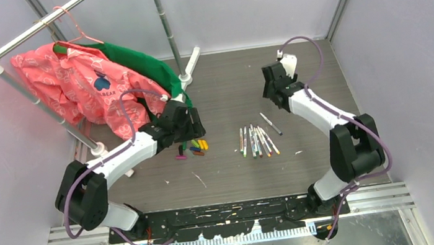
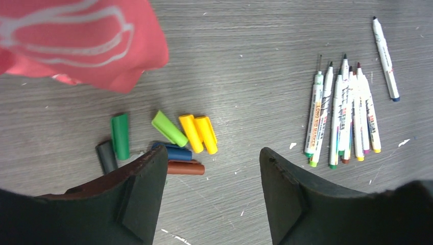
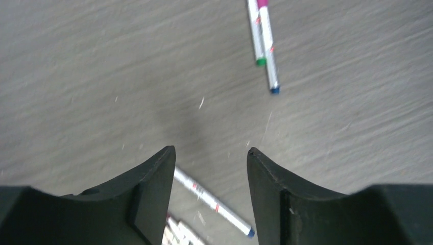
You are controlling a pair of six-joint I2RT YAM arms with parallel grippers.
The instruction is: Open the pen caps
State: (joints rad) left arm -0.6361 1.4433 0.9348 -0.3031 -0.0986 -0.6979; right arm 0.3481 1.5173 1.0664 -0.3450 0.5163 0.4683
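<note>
**Several caps off, both hands empty**

Pen caps [image 2: 191, 133] lie in a loose pile on the counter [image 2: 245, 51], lower left of the left wrist view, just beyond the left hand [image 2: 213, 153]. Its jaws are spread with nothing between them. The right hand [image 3: 210, 150] is also spread and empty, hovering over bare counter. The pens [image 2: 342, 117] lie bunched at right of the frame, tips bare. A lone pen [image 2: 384, 56] sits apart at upper right, its dark tip also bare.

Judgement: the task is between pens, since a capped pen is still visible. Next, take the capped one: pinch the barrel with one hand, the cap with the other, and pull straight apart.
</note>
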